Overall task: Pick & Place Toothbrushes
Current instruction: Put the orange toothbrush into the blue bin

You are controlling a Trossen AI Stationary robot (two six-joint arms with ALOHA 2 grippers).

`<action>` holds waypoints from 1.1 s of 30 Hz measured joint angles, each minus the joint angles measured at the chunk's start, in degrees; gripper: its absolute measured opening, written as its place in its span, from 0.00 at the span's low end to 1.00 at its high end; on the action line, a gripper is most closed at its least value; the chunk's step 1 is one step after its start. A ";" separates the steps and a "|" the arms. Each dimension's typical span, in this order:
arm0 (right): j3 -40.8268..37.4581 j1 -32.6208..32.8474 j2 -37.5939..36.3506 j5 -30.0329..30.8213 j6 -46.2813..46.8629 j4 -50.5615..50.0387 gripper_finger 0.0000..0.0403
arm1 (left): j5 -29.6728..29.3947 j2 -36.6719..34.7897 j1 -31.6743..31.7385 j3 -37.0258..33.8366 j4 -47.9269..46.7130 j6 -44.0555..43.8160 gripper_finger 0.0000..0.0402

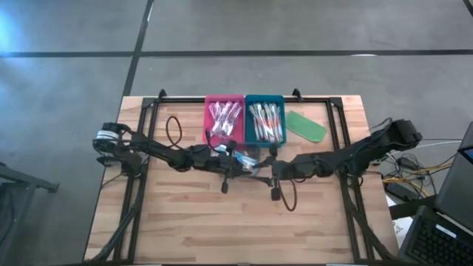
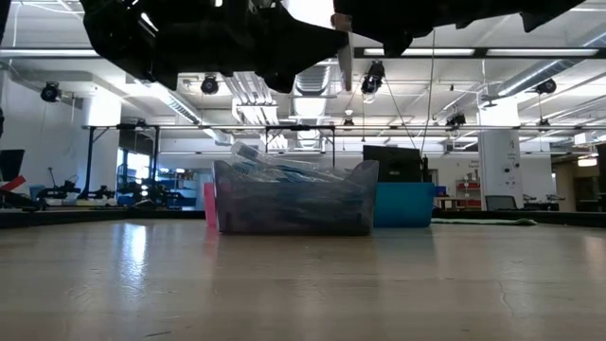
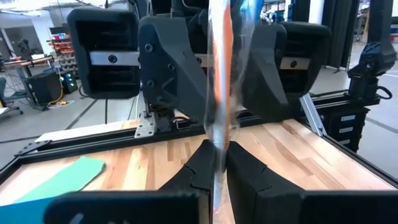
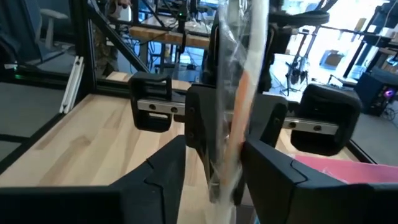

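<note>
One toothbrush (image 3: 221,74) in a clear wrapper, with an orange accent, stands upright in the air above the middle of the table, my left gripper (image 3: 217,152) shut on it. My right gripper (image 4: 214,155) faces it from the right, open, one finger on each side of the same toothbrush (image 4: 239,81); whether the wrapper brushes a finger I cannot tell. In the high view both grippers meet near the toothbrush (image 1: 246,159). More toothbrushes lie in the pink tray (image 1: 224,100) and the blue tray (image 1: 264,98) at the far side. My left gripper pinches the wrapped toothbrush between its two fingers at its lower part (image 3: 217,134). The fingers come level from the table's left and lie across the brush. The brush stands upright, rising well above the fingers, clear of the table.
A flat green oblong piece (image 1: 307,125) lies right of the blue tray. A black frame (image 1: 336,133) runs round the table top. Cables and equipment lie past the right edge (image 1: 414,177). Bare wood (image 1: 236,229) spreads toward the near edge.
</note>
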 joint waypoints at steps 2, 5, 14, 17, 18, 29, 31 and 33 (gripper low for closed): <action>0.85 0.00 1.18 0.00 -0.26 -0.13 0.38 | 0.30 0.00 -0.02 0.02 -0.08 -0.02 0.06; 1.78 0.00 2.18 0.53 -0.90 -0.15 0.39 | 0.54 -0.04 -0.05 0.01 -0.06 -0.03 0.06; 1.98 -0.04 2.23 1.39 -0.87 -0.15 0.21 | 0.84 -0.04 -0.07 0.00 -0.40 -0.02 0.06; 1.98 -0.04 2.19 2.69 -0.86 -0.31 0.11 | 0.80 -0.04 -0.06 0.00 -0.49 0.01 0.06; 1.98 -0.03 2.18 3.03 -0.76 -0.32 0.08 | 0.74 -0.05 -0.04 0.01 -0.52 0.12 0.06; 1.93 -0.04 2.15 3.55 -0.03 -1.36 0.05 | 0.84 -0.04 0.00 0.00 -1.16 0.00 0.13; 1.93 -0.03 2.15 3.51 -0.02 -1.61 0.05 | 1.39 -0.04 -0.03 0.00 -1.40 -0.15 0.16; 1.93 -0.02 2.15 3.48 -0.02 -1.59 0.06 | 1.70 -0.04 -0.25 0.00 -1.40 -0.13 0.20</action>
